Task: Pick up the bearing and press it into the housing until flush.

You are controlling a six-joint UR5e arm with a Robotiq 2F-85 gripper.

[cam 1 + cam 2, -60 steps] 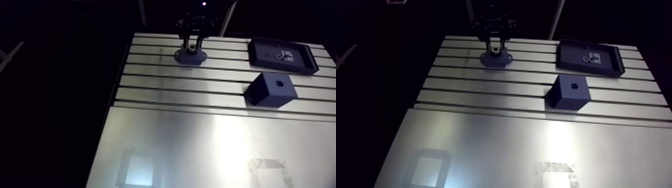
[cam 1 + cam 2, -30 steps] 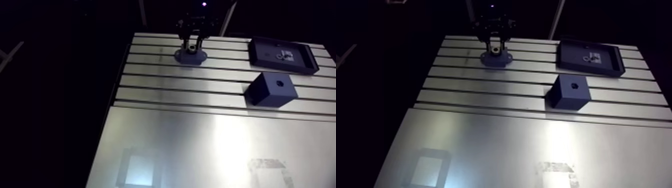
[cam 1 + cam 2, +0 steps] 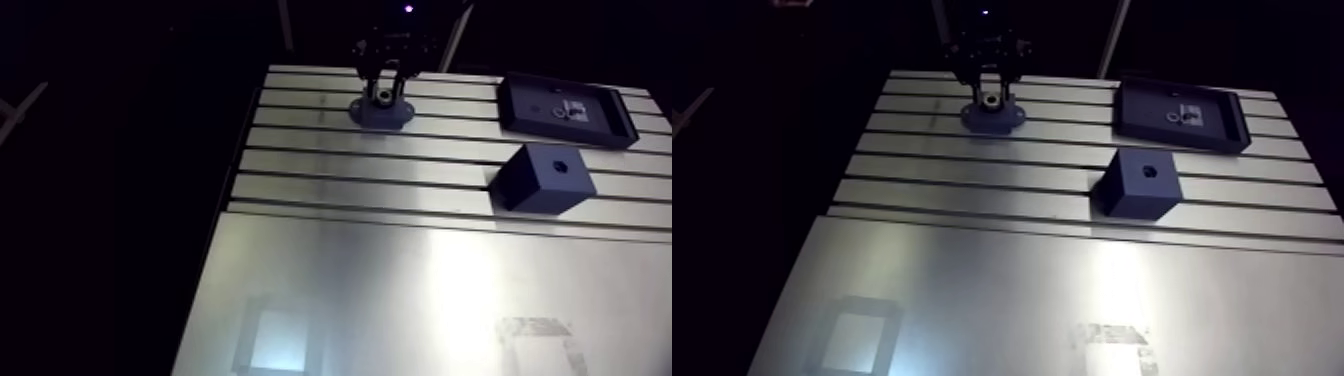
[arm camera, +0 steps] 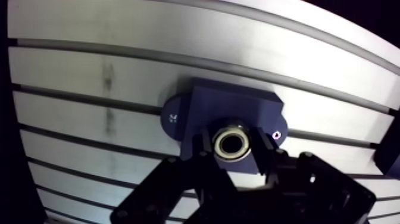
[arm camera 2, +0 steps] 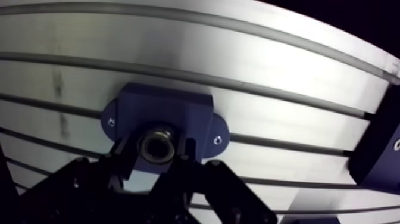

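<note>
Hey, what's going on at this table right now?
The robot arm's end effector is shut on the bearing, holding it right over the dark blue housing at the far end of the table. Whether it has entered the bore can't be told. A blue block and a tray sit off to the side.

A: Room round gripper (image 4: 231,145)?
B: Tight. Clamped on bearing (image 4: 231,143); housing (image 4: 232,107) right under tips & just ahead of fingers (image 4: 201,149), flange w/ screw each side.
A: Past that?
B: Ahead of housing, few bare strips of slotted table (image 4: 89,77), then edge. Off to one side of fingers: dark block (image 3: 545,178), well apart, free strip btwn. Dark tray (image 3: 530,100) same side, farther out. Other side: bare run to table edge.
</note>
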